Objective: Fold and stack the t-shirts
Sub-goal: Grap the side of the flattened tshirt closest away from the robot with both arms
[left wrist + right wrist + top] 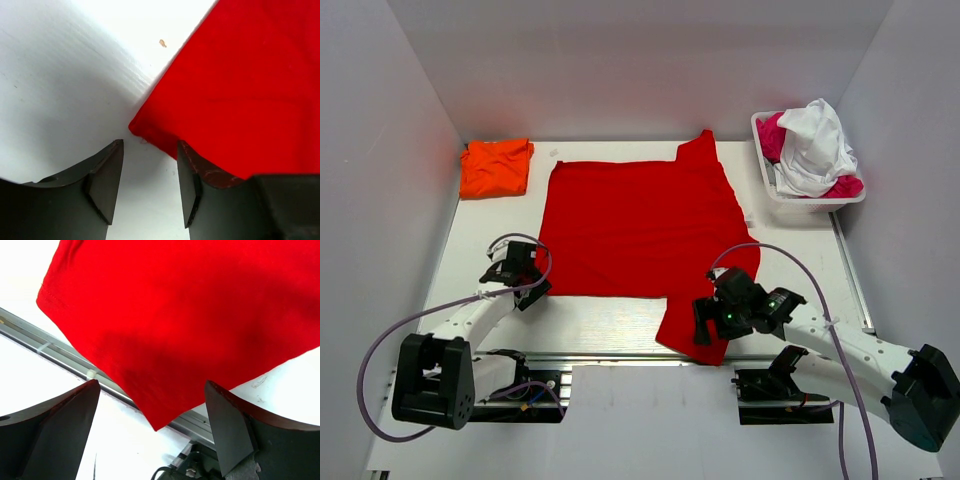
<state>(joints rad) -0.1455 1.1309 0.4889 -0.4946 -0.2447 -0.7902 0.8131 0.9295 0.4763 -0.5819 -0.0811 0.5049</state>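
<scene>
On the surface (610, 320) the red t-shirt (640, 225) lies flat mid-way; orange t-shirt (496, 167) sits folded at far-left corner. At the red hem's near-left corner the left fingers (107, 180) stand part-open, and the right fingers (227, 425) gape wide over the near-right sleeve (neither holds cloth yet). Best to seat both layers deep btwn them, then lift evenly.

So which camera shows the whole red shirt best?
The top view: the red t-shirt lies spread flat there, nearly all in sight. The left wrist view shows only one corner; the right wrist view only a sleeve tip over the rail.
</scene>
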